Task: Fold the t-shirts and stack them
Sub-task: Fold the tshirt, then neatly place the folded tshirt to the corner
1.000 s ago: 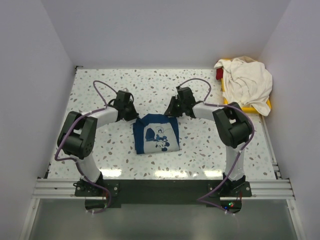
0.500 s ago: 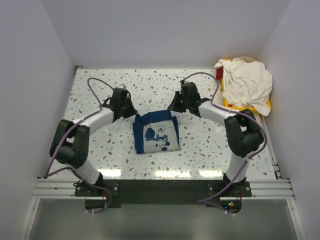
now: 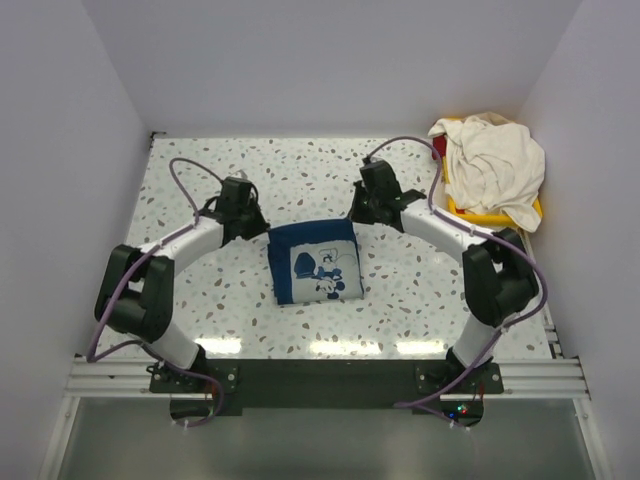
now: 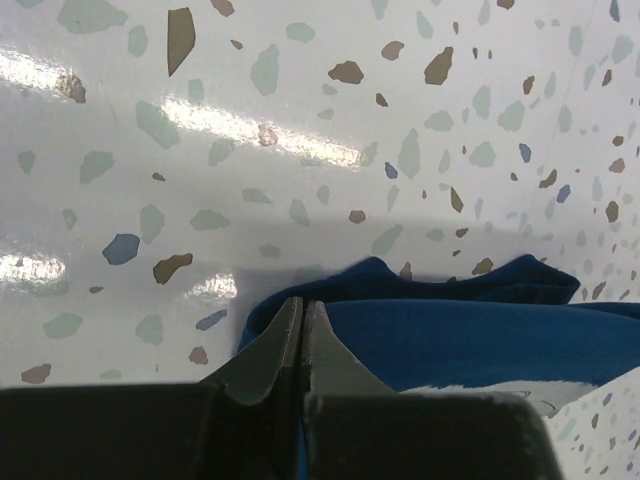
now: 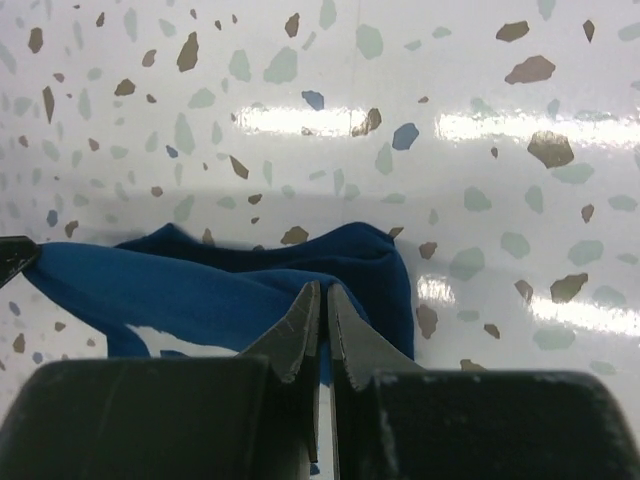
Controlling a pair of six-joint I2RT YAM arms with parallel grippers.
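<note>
The navy t-shirt (image 3: pixel 315 262) lies folded into a small square at the table's middle, its white cartoon print facing up. My left gripper (image 3: pixel 262 231) is shut on its far left corner, and blue cloth (image 4: pixel 440 335) shows pinched between the fingers of the left gripper (image 4: pixel 302 303). At the far right corner my right gripper (image 3: pixel 353 217) is shut the same way, with navy cloth (image 5: pixel 200 290) bunched around the right gripper (image 5: pixel 322 288). The cream t-shirt (image 3: pixel 495 165) sits crumpled in a heap at the back right.
The cream heap rests on a yellow tray (image 3: pixel 492 216) against the right wall, with something red (image 3: pixel 438 148) at the tray's back left corner. White walls close in the speckled table (image 3: pixel 200 300) on three sides.
Both grippers have closed on the navy shirt's far corners. The arms have stretched further out, and the shirt's far edge is now drawn straight between them.
</note>
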